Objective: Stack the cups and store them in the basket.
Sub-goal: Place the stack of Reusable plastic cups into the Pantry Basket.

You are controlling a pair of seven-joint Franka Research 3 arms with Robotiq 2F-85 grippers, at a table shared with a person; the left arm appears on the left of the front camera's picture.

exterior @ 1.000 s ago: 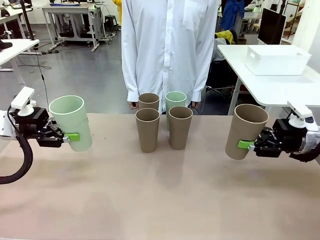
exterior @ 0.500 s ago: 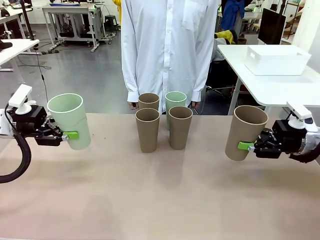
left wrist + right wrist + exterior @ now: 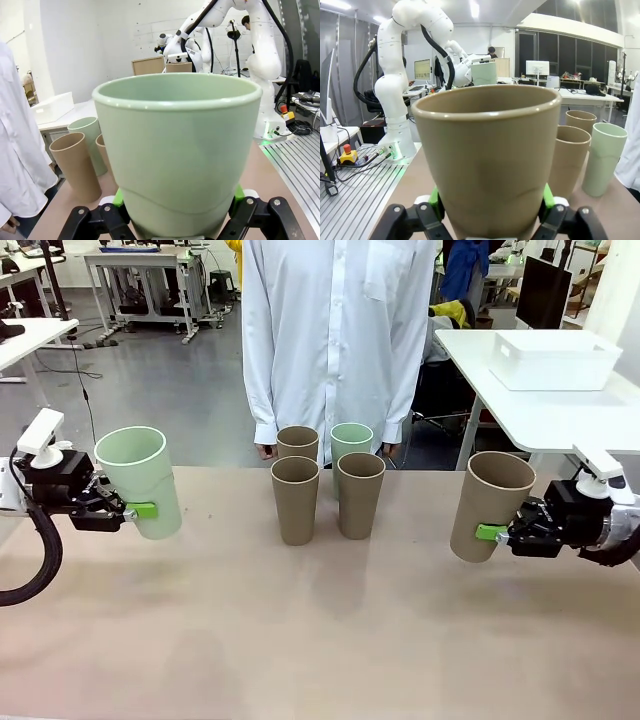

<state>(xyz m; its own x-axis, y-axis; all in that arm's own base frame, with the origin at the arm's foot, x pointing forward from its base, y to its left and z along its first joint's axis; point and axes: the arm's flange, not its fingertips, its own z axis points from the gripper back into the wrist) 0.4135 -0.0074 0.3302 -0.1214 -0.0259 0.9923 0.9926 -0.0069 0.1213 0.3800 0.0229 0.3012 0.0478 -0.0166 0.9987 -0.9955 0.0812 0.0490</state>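
My left gripper (image 3: pixel 137 510) is shut on a mint green cup (image 3: pixel 140 483), held slightly tilted at the table's left side. In the left wrist view this cup (image 3: pixel 177 150) sits between the green pads (image 3: pixel 118 199). At the right side my right gripper (image 3: pixel 493 531) is shut on a tan cup (image 3: pixel 488 502), which also looms large in the right wrist view (image 3: pixel 490 155). Two tan cups (image 3: pixel 295 500) (image 3: pixel 360 495) stand upright mid-table, with a third tan cup (image 3: pixel 297 442) and a mint cup (image 3: pixel 351 439) behind them. The white basket (image 3: pixel 555 360) rests on a side table at the far right.
A person in a white shirt (image 3: pixel 335 330) stands at the table's far edge, hands (image 3: pixel 265 450) just behind the rear cups. The side table (image 3: pixel 530 415) lies beyond the right corner. Bare tabletop (image 3: pixel 320 630) stretches along the front.
My left gripper has barely moved with the mint cup. The right gripper and the standing cups have barely moved.
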